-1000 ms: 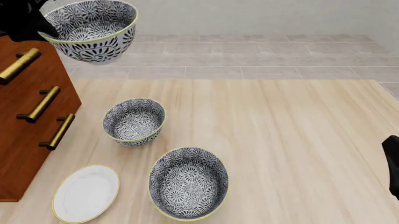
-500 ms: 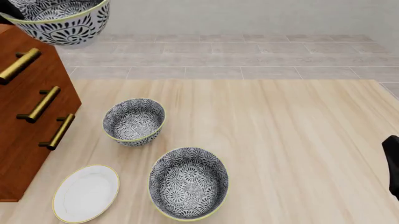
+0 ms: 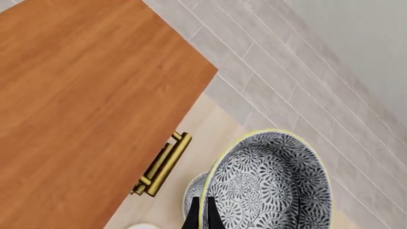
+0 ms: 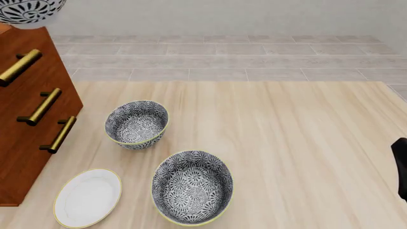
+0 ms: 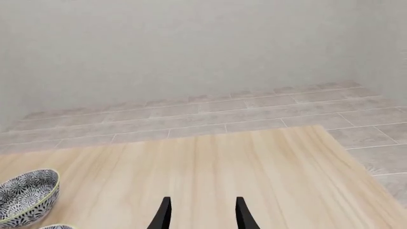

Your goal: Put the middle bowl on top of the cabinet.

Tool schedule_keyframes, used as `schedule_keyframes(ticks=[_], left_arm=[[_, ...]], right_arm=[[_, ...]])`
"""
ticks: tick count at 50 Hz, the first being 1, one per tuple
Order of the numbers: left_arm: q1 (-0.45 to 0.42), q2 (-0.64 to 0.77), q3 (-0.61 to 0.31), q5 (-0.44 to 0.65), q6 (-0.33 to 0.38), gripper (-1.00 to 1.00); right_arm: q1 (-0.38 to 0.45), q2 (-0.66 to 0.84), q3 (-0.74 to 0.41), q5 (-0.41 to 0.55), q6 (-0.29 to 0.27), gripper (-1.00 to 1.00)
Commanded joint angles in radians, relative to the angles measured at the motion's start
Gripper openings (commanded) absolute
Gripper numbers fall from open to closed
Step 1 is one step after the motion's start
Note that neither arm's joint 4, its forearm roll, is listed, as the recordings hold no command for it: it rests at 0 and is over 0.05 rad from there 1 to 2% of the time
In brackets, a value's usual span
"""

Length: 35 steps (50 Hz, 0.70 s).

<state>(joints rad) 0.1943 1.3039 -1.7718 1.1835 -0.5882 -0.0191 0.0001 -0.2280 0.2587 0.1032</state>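
Middle bowl, front view: raised at the top left corner, cut off by the picture's upper and left edges, only its patterned underside showing, above the top edge of the cabinet; touching or clear of that top, cannot tell. Cabinet along the left edge, three brass handles on its front. On the table, two more floral bowls: far bowl just right of the cabinet, near bowl closer to the bottom edge, the two near each other but apart. White plate at the lower left, beside the near bowl and close to the cabinet's foot. Wide bare wood across the whole right half, up to the far edge against the tiled floor. Dark part of the right arm at the right edge.

Left wrist view: left gripper with thin dark fingers pinched on the rim of the middle bowl, one finger inside, one outside. Bowl beside the corner of the cabinet top, which lies broad and bare; brass handles past the edge. Another bowl partly hidden beneath.

Right wrist view: right gripper with fingers apart, nothing between, over open table. One bowl at the side edge, well apart.
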Motion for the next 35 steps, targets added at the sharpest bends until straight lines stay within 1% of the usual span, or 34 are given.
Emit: schedule_keyframes(ticks=[1,4,9,11,14,19,21,22,26,28,30,31,33,35], left_arm=[[0.074,-0.004,-0.047,0.021,0.01,-1.0],[0.085,-0.003,-0.044,0.017,0.007,-1.0],[0.13,-0.005,-0.034,0.013,0.019,-1.0],[0.127,-0.001,-0.034,0.015,0.012,-1.0],[0.159,0.001,-0.036,0.019,0.01,-1.0],[0.186,0.005,-0.033,0.02,0.015,-1.0],[0.213,0.001,-0.021,0.02,0.003,-1.0],[0.228,0.005,-0.026,0.027,0.013,-1.0],[0.225,0.008,-0.029,0.027,-0.012,-1.0],[0.238,0.005,-0.036,0.023,-0.015,-1.0],[0.232,0.006,-0.033,0.019,-0.02,-1.0],[0.245,0.003,-0.03,0.016,-0.024,-1.0],[0.234,0.007,-0.03,0.013,-0.032,-1.0],[0.249,0.003,-0.037,0.013,-0.026,-1.0]], right_arm=[[-0.004,0.0,-0.001,-0.001,0.007,1.0],[-0.003,0.0,0.004,-0.006,0.007,1.0],[-0.002,0.0,0.007,-0.009,0.007,1.0],[0.002,0.0,0.007,-0.005,-0.002,1.0],[0.007,0.0,0.004,-0.009,0.001,1.0],[0.006,0.0,-0.004,-0.001,0.001,1.0],[0.005,0.0,0.003,-0.008,0.002,1.0],[0.005,0.0,0.003,-0.008,0.001,1.0],[0.005,0.0,0.002,-0.005,0.001,1.0],[0.005,0.0,-0.003,-0.001,0.002,1.0],[0.006,0.0,-0.005,0.002,0.001,1.0],[0.006,0.0,-0.006,0.004,0.001,1.0],[0.006,0.0,-0.009,0.007,0.001,1.0],[0.006,0.0,-0.01,0.007,0.0,1.0]])
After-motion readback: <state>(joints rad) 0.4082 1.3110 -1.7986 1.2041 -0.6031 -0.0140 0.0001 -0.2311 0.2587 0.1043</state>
